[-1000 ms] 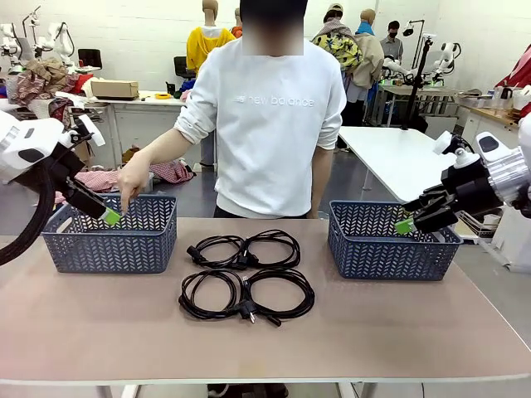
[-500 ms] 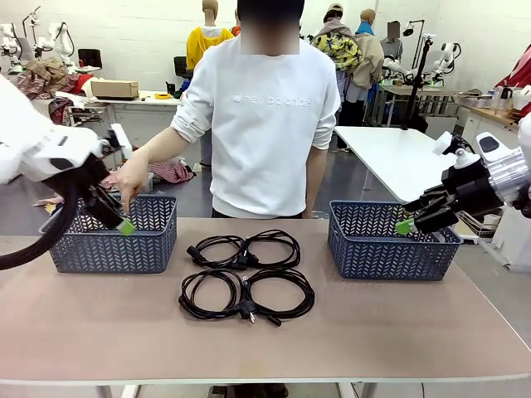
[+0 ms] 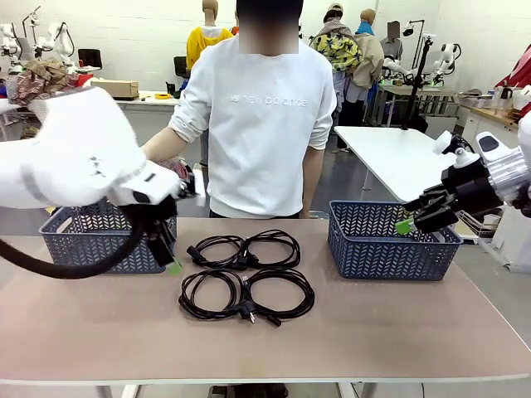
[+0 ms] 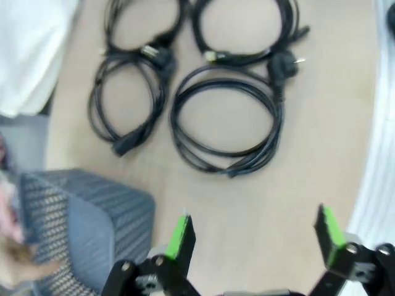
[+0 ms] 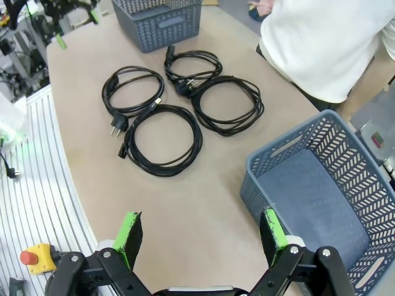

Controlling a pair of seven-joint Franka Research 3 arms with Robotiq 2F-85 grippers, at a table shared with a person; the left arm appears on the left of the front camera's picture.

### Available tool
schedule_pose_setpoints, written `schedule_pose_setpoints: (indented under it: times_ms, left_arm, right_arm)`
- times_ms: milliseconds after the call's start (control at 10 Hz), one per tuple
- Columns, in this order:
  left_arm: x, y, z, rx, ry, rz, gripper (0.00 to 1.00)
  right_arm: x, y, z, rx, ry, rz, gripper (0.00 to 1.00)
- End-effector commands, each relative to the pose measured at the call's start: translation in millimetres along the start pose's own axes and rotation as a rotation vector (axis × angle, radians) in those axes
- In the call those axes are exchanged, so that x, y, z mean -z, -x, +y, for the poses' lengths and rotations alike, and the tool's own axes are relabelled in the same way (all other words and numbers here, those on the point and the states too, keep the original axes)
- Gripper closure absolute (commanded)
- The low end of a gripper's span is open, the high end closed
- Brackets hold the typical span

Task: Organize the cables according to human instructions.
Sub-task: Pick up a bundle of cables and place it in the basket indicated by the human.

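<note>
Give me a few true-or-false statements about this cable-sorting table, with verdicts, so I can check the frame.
1. Four coiled black power cables lie on the tan tabletop between the left blue-grey plastic basket and the right blue-grey plastic basket. True.
2. The left robot hand is shut on a cable. False: it is open and empty, above the tabletop beside the coils.
3. The right blue-grey plastic basket holds one cable. False: it is empty.
4. The right robot hand is open, by the right basket. True.
</note>
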State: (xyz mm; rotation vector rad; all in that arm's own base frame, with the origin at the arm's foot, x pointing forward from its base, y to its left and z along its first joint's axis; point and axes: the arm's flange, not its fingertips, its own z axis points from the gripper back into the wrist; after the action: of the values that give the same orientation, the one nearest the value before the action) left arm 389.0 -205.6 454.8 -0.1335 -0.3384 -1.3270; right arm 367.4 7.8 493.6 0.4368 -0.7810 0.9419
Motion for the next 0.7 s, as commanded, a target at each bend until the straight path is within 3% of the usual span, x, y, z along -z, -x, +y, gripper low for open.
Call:
schedule_pose_setpoints:
  times_ms: [0,300,600]
  left_arm:
    - [18.7,-19.9,9.6,0.060,0.051,0.079,0.00]
    - [73.0,-42.3,4.0,0.146,0.111,0.156,0.00]
    - [101.4,-41.6,5.7,0.232,0.152,0.172,0.00]
  right_arm:
    - [1.1,0.0,-3.5,-0.023,-0.009,-0.021,0.00]
    - [1.1,0.0,-3.5,-0.023,-0.009,-0.021,0.00]
    - [1.1,0.0,-3.5,-0.023,-0.009,-0.021,0.00]
